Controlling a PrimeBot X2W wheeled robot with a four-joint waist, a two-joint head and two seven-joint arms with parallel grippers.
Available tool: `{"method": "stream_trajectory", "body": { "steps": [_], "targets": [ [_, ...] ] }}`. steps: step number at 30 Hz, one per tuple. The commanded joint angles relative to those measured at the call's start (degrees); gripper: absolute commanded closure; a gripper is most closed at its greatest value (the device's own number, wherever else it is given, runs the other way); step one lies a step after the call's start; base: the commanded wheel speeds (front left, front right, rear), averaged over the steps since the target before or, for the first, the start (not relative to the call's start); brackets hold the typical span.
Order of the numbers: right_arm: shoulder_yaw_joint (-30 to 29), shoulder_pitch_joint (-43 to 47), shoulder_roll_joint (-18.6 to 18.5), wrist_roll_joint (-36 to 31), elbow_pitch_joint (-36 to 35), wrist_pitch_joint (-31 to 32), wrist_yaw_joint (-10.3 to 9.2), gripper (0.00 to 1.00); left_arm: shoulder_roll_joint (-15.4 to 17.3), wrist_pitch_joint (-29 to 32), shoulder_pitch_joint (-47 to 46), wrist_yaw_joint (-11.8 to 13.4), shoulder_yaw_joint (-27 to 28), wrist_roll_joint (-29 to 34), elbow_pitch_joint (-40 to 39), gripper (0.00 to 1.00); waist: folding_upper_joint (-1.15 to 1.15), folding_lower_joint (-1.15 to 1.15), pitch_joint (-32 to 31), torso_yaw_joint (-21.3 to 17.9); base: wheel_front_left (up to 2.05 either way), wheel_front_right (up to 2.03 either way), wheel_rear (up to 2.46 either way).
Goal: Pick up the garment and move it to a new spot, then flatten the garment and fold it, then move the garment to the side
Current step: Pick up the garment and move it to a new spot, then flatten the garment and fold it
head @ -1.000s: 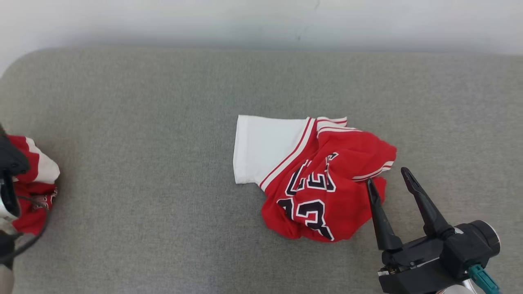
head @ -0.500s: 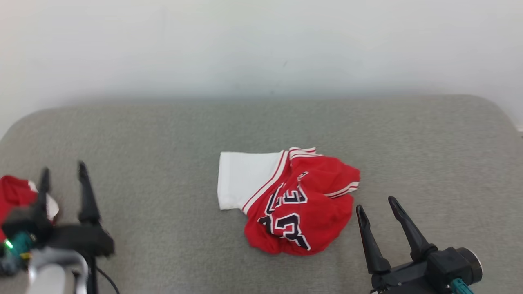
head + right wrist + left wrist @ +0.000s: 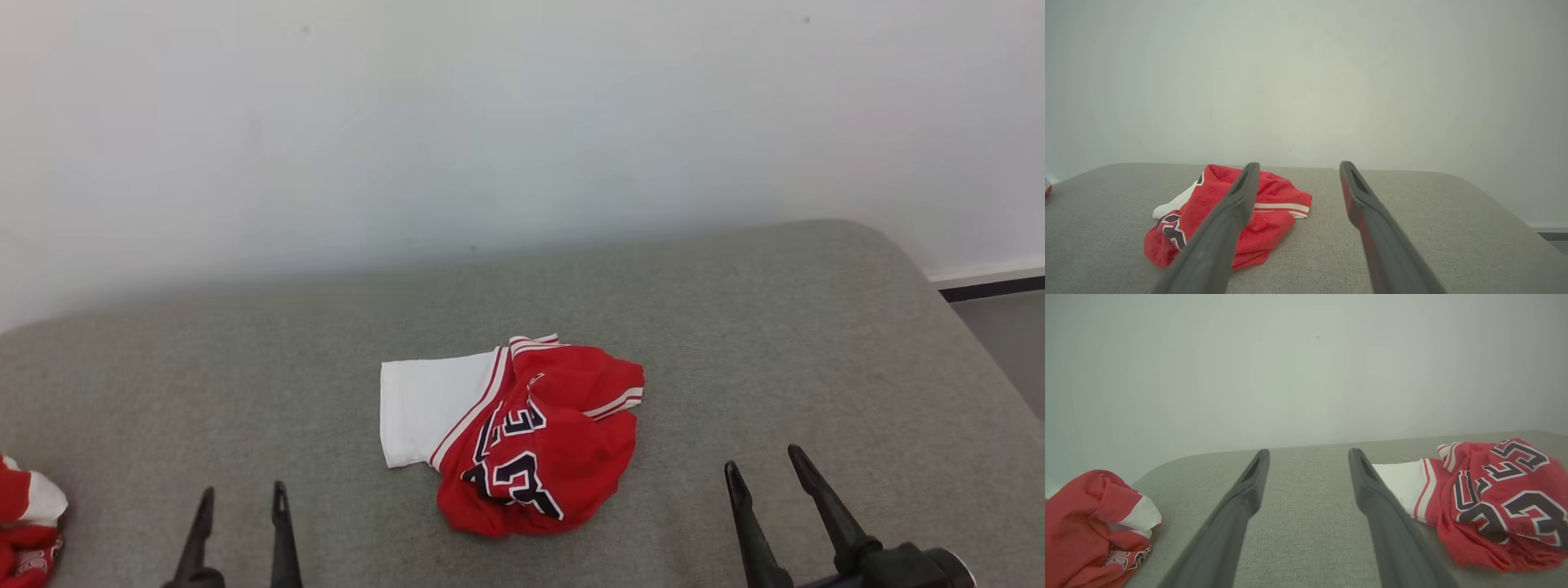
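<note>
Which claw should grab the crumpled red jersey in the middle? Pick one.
Right, probably: the right claw stands open, nearer the jersey, by its bunched red side; the left claw, also open, sits farther off.

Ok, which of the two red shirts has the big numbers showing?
The jersey in the middle of the grey cushion: dark numbers face up beside a flat white part. The other shirt, at the left edge, is bunched up, no big numbers showing.

Left gripper point(image 3: 1308, 452) jaws apart, empty; red jersey point(image 3: 1494, 506) right, second garment point(image 3: 1090, 522) left.
</note>
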Motion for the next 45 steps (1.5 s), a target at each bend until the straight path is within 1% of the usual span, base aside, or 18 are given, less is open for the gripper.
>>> {"method": "stream_trajectory", "body": {
  "steps": [1, 7, 10, 14, 18, 21, 27, 45],
  "targets": [
    [0.2, 1.1, -0.2, -0.3, -0.4, -0.1, 0.07, 0.0, -1.0, -0.2, 1.9, -0.1, -0.1, 1.1, -1.1, 0.0, 0.0, 0.01, -1.5, -1.5, 0.0, 0.0, 0.0],
    [1.2, 3.9, -0.4, 0.9, -0.1, -0.1, 0.07, 0.0, -3.2, -0.2, 7.0, -0.6, -0.1, 5.1, -4.4, 0.0, 0.0, 0.01, -3.0, -2.3, 0.0, 0.0, 0.0],
    [1.3, 4.7, -0.4, 1.2, -0.2, -0.1, 0.07, 0.0, -4.0, -0.2, 9.2, -0.7, 0.0, 6.0, -5.0, 0.0, 0.0, 0.01, -3.3, -2.6, 0.0, 0.0, 0.0],
    [0.9, 5.2, -0.2, 1.3, -0.6, -0.1, 0.07, 0.0, -4.7, -0.2, 11.5, -2.0, -0.1, 6.6, -5.1, 0.0, 0.0, 0.01, -3.2, -2.7, 0.0, 0.0, 0.0],
    [0.3, 5.4, -0.1, 1.2, -1.0, -0.1, 0.07, 0.0, -5.1, -0.2, 12.6, -2.7, 0.3, 7.1, -5.1, 0.0, 0.0, 0.01, -2.9, -2.2, 0.0, 0.0, 0.0],
    [0.1, 5.5, -0.1, 1.2, -1.1, -0.1, 0.07, 0.0, -5.4, -0.2, 12.2, -3.4, 0.4, 7.3, -4.6, 0.0, 0.0, 0.01, -2.7, -1.3, 0.0, 0.0, 0.0],
    [0.2, 5.5, -0.1, 1.4, -0.8, -0.1, 0.07, 0.0, -5.9, -0.2, 11.7, -3.9, 0.2, 7.7, -4.0, 0.0, 0.0, 0.01, -2.7, -0.3, 0.0, 0.0, 0.0],
    [1.0, 6.0, -0.6, 1.6, -0.9, -0.1, 0.07, 0.0, -6.7, -0.2, 11.5, -4.7, -0.2, 8.4, -2.8, 0.0, 0.0, 0.01, -2.7, 0.0, 0.0, 0.0, 0.0]
  ]
}}
